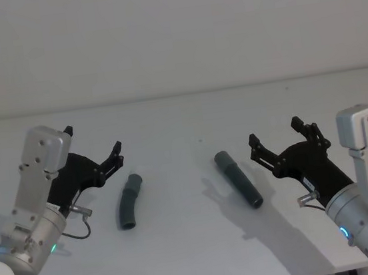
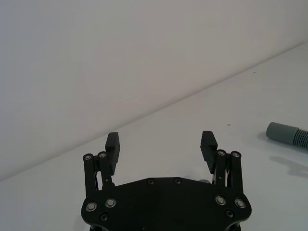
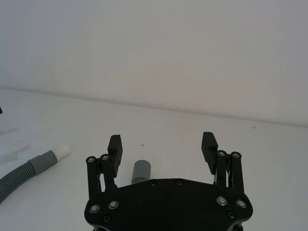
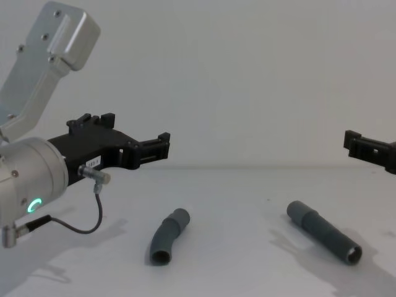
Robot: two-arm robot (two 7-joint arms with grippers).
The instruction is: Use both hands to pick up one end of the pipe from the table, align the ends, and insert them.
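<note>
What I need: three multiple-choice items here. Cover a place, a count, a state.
1. The bent pipe piece lies: A) on the table, left of the straight pipe piece; B) stacked on it; C) off the table.
2. Pipe pieces on the table: A) one; B) two; C) four.
3. The left end effector is: A) open, empty; B) shut on a pipe; C) shut, empty.
Key: 1A, both lie apart on the surface; 2B, one bent, one straight; 3A, its fingers stand apart, nothing between.

Plain pale wall (image 1: 171,32) across the whole background, matte and uniform. Tiny dark speck (image 1: 200,140) on the surface (image 1: 186,264), a second speck (image 1: 286,88) near the wall's foot.
</note>
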